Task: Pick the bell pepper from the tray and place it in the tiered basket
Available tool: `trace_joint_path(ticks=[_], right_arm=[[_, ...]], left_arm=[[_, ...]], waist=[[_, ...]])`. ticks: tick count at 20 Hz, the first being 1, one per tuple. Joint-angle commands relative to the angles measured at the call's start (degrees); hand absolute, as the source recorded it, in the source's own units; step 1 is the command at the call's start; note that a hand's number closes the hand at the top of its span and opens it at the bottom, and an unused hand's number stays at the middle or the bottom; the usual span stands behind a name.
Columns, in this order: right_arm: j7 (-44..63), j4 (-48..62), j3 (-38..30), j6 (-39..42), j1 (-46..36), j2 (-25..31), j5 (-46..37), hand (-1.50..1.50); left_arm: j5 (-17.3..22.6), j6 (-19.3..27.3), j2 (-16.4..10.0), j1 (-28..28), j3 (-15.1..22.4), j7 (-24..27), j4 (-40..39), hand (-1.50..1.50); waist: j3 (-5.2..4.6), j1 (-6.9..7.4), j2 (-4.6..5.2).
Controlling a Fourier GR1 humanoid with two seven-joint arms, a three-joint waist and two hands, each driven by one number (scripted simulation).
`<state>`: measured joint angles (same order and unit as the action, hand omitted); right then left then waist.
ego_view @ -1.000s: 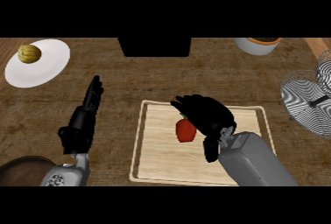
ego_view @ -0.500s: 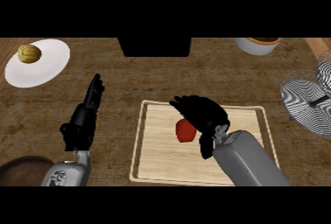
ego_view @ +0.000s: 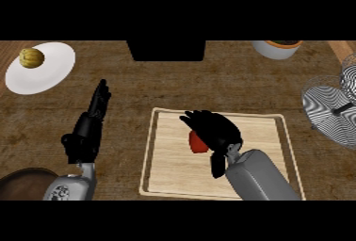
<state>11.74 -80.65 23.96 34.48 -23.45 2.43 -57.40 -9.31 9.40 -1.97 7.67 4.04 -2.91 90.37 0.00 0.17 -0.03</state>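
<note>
Contents of the worktop, left to right.

1. White plate, far left corner, bearing a small yellowish-brown item. No part in the task.
2. Dark round vessel, near left edge, partly cut off.
3. Left hand: open, fingers straight and pointing away from the robot, resting left of the tray and touching nothing.
4. Black box, far edge, centre.
5. Tray: pale wood with a raised rim, at centre.
6. Bell pepper: red, lying on the tray a little left of its middle. Only its left side shows. Long axis cannot be told.
7. Right hand: set over the bell pepper from the right, fingers open and extended past it, so the pepper sits under the palm, toward the hand's left edge. Judged not yet a closed grasp; the pepper is still on the tray.
8. White pot, far right.
9. Tiered basket: wire, at the right edge, well apart from the tray. Judgement: the carry runs rightward and slightly away, on the right hand's own side.
</note>
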Motion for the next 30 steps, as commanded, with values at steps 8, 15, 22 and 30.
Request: trace_joint_path(ticks=[8,15,22,30], right_arm=[[-7.57,4.48,2.03,-14.56,-0.25,1.37,-7.30,1.50],[-6.38,12.02,-0.56,-22.76,-5.34,-2.35,-9.61,1.50],[-21.02,-3.07,-4.68,-24.32,19.52,32.49,-11.64,1.50],[-31.09,-16.29,-27.64,-32.40,34.80,46.67,3.90,1.50]], left_arm=[[-0.99,1.26,1.90,-1.37,2.56,0.49,-0.66,0.00],[-1.25,1.63,1.91,1.61,0.84,1.96,-4.47,0.00],[-0.76,2.28,0.73,-4.35,-0.45,1.38,0.29,0.00],[-0.97,1.39,-0.74,-1.96,-0.81,-1.27,2.20,0.00]], waist=[[0.01,0.06,0.05],[0.00,0.14,0.11],[-0.01,-5.39,-0.98],[-0.03,-3.14,-0.54]])
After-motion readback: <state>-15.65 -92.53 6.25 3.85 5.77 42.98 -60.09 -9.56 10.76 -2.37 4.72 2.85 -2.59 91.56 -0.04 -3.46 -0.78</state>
